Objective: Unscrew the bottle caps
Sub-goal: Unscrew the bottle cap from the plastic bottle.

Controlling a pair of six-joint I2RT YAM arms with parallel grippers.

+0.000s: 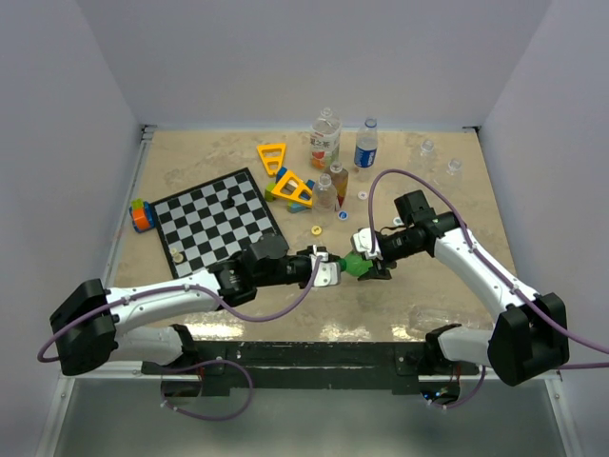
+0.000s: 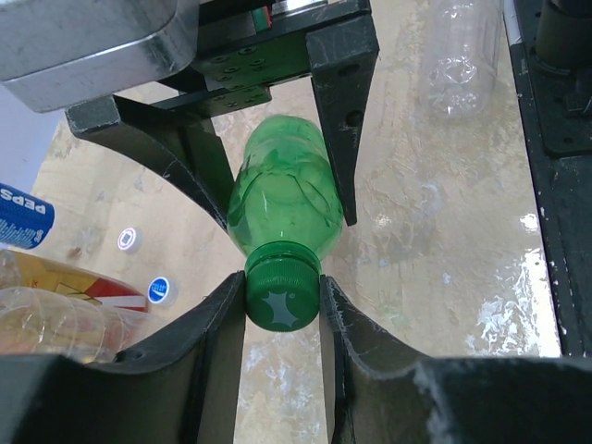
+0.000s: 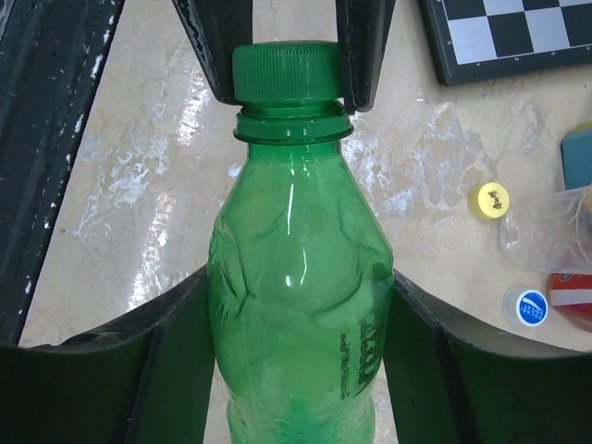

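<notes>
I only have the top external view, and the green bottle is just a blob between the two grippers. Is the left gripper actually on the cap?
Observer: Yes. In the left wrist view the left gripper is shut on the green cap, one finger each side.
Operator: And the right one?
Observer: The right gripper clamps the green bottle around its body, below the shoulder.
Operator: Cap loose yet?
Observer: Not visibly; the right wrist view shows it seated against the neck ring.

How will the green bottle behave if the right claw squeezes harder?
The green bottle looks empty, so probably light. Its dented wall suggests it would crumple. Its glossy plastic may slip round in the right claw; the ribbed cap likely grips better.
</notes>
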